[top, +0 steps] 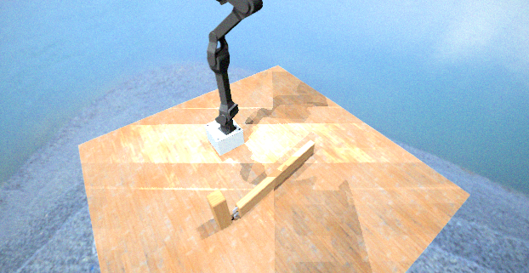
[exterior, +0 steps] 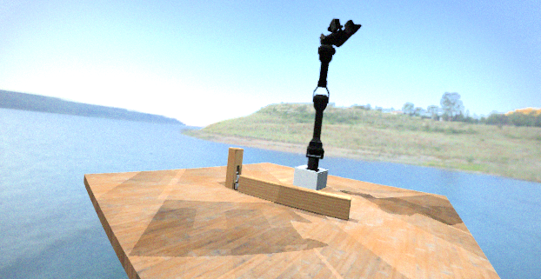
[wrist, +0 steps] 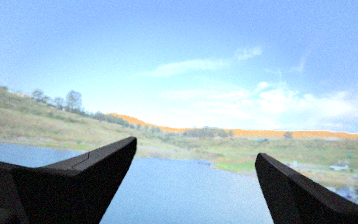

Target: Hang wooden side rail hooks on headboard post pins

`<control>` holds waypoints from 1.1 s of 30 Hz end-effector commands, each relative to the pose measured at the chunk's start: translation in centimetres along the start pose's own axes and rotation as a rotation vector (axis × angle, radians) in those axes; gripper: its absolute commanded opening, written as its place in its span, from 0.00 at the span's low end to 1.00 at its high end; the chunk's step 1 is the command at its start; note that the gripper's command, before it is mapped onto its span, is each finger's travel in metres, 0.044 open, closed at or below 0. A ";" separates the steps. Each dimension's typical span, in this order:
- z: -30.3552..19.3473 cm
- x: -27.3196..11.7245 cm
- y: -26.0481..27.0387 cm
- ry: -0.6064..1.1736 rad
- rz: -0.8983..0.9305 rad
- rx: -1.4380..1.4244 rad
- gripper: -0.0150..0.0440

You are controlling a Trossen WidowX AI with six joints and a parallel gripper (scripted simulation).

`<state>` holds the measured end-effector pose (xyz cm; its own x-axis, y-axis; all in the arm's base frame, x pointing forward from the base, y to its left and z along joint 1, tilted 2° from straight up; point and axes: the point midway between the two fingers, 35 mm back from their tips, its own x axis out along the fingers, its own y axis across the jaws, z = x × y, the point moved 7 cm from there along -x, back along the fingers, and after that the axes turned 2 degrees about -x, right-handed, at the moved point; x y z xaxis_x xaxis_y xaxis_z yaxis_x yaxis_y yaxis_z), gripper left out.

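The wooden rail lies on its narrow edge along the table, its far end resting on the tabletop. The upright wooden headboard post stands at the rail's other end. The steel hooks on that end are at the post's slotted face, low down. The views are too small to tell whether both hooks sit on the pins. My gripper is open and empty, with its fingers wide apart in the wrist view. It is high above the table, far from rail and post.
The arm stands on a white base block on the wooden table, behind the rail in the exterior view. The wrist view shows only background beyond the fingers.
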<state>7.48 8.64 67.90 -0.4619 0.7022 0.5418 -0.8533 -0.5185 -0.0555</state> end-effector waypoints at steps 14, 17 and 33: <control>1.4 -5.7 -7.1 -0.118 -0.398 -0.524 1.00; 1.5 -7.6 -8.6 -0.110 -0.512 -0.650 1.00; 0.3 -20.3 -13.7 0.247 -1.160 -1.246 1.00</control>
<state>27.67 2.38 59.33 0.4904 0.5629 0.6653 -0.4562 0.8163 -0.3543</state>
